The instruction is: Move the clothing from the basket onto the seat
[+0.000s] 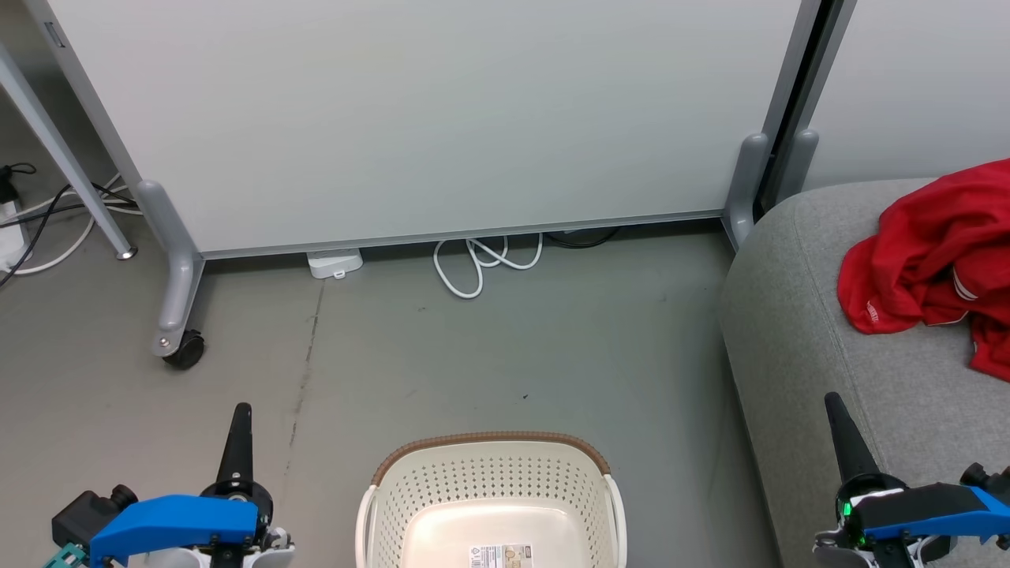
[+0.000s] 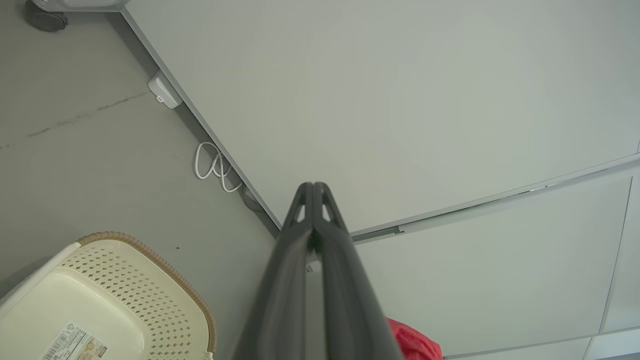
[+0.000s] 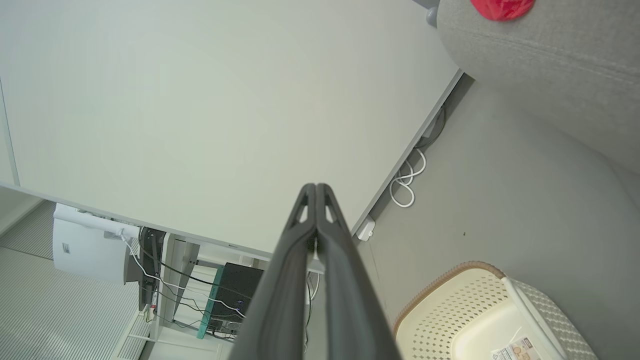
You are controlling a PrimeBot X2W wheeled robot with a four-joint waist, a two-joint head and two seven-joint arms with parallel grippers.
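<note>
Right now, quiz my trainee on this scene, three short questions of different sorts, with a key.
1. True or false: the clothing lies in the basket.
2. Pick one. The left fingers and right fingers are:
A. both shut, holding nothing
B. both wide open
C. shut on the clothing
3. Fill in: in the head view, the seat stands to the basket's ____.

Key: 1 false, it lies on the seat; 2 A; 3 right.
</note>
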